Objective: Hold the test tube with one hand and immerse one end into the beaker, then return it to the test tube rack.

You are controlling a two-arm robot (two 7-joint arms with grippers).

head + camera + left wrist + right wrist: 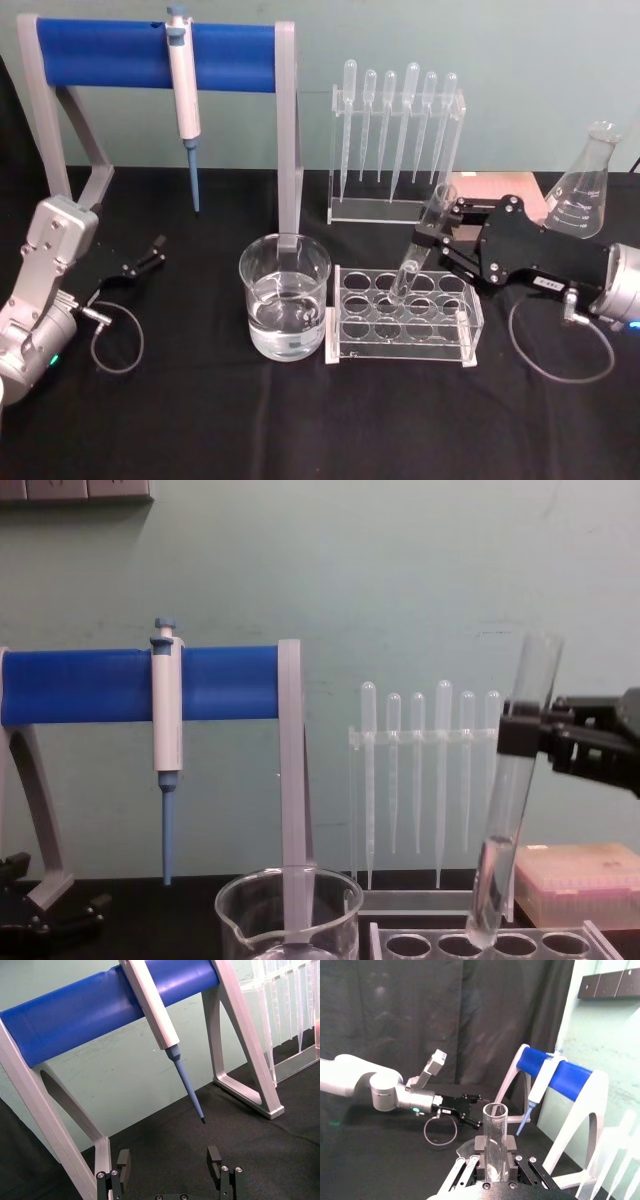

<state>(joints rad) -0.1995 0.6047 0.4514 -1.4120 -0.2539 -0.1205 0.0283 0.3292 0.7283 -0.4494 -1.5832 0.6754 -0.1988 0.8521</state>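
The test tube point(424, 243) is a long clear glass tube, tilted, with its round lower end at a hole in the top of the clear rack point(405, 318). My right gripper point(433, 233), the hand, is shut on the tube's upper part, coming in from the right. From the side, the tube point(512, 800) leans with the right gripper point(520, 735) clamped below its rim. The right wrist view looks down on the open rim of the tube point(495, 1132). The beaker point(285, 300), holding some clear liquid, stands left of the rack. My left gripper point(152, 252) rests open at the far left.
A blue-barred stand point(150, 55) with a hanging white-and-blue pipette point(183, 95) rises behind the beaker. A rack of plastic droppers point(395, 150) stands at the back. A conical flask point(585, 185) and a pink box point(575, 880) sit at the right. Black cloth covers the table.
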